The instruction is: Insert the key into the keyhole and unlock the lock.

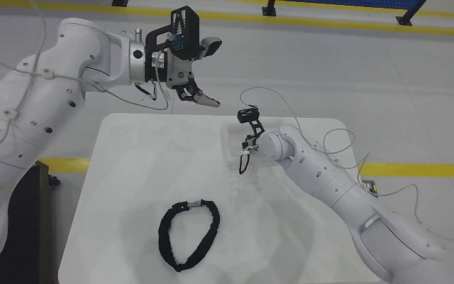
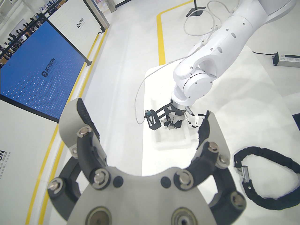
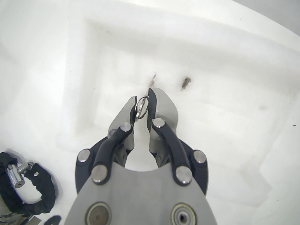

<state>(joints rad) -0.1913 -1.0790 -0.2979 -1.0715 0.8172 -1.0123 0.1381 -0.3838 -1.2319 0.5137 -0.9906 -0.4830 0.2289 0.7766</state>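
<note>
- Right gripper (image 3: pixel 141 100): pinched shut on key (image 3: pixel 140 109) by its ring, down inside white foam tray (image 3: pixel 77 24); blade past the tips, too unclear to tell which way it points.
- Likely risk: gripped at the ring, not the head, so prone to swing or twist on the lift; poor line-up with the keyhole after that.
- Likely risk: thin pinch right at the fingertips; could slip and drop back into tray.
- Possible snag on tray wall on the way out, dragging the light foam along.
- Lock (image 3: pixel 14 176): silver barrel on black sleeved chain (image 1: pixel 163 238), loose on the table, well apart from key; keyhole (image 3: pixel 20 183) on the barrel end.
- Nothing pinning the lock, so probably pushed or rolled away under key pressure.
- Left gripper (image 1: pixel 209 74): spread wide, nothing held, raised past the far table edge, well apart from lock; no steadying from up there.
- Surface: plain smooth white table (image 1: pixel 128 177); tray toward far edge, chain toward near edge.
- Room: grey floor (image 1: pixel 319 57), yellow line (image 2: pixel 161 36), blue panel (image 2: pixel 39 71), black stand (image 2: pixel 195 12), power brick (image 2: pixel 286 59).
</note>
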